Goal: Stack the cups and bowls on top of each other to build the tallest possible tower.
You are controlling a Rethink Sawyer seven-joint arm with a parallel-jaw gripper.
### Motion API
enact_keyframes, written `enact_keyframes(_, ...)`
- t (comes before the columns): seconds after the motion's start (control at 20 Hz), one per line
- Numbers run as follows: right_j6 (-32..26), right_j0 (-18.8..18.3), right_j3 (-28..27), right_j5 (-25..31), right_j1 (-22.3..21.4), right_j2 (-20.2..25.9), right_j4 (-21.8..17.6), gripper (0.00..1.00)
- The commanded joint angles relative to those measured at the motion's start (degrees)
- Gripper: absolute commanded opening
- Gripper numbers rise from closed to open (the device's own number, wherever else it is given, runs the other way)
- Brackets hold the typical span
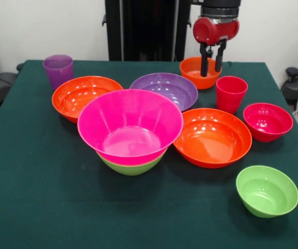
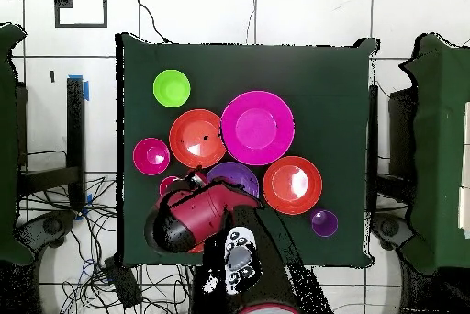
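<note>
My gripper point(image 1: 211, 67) hangs open at the table's far side, its dark fingers point(image 1: 204, 65) in line with the small orange bowl point(image 1: 194, 71); I cannot tell whether they touch it. The tower is a wide hot pink bowl point(image 1: 130, 124) nested in a lime green bowl point(image 1: 131, 166) at the centre. Loose around it are two large orange bowls point(image 1: 85, 96) point(image 1: 212, 136), a purple bowl point(image 1: 165, 89), a red-pink bowl point(image 1: 267, 121) and a small lime green bowl point(image 1: 267, 190). The red-pink cup point(image 1: 230, 93) and the purple cup point(image 1: 58, 70) stand upright.
In the overhead view the red arm point(image 2: 195, 217) covers the small orange bowl and part of the red-pink cup point(image 2: 170, 185). The hot pink bowl point(image 2: 257, 128) and the purple cup point(image 2: 323, 223) show there. The green table point(image 1: 45, 197) has free cloth along the edge farthest from the robot.
</note>
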Motion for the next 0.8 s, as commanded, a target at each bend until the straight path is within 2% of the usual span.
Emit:
enact_keyframes(0.05,10.7,4.1,-4.4,-0.5,3.9,-1.8,2.2,1.0)
enact_keyframes(0.4,11.8,6.5,-5.8,-2.3,5.7,-4.4,2.2,1.0)
enact_keyframes(0.8,12.8,7.7,-5.7,-5.2,6.7,-6.4,1.4,1.0)
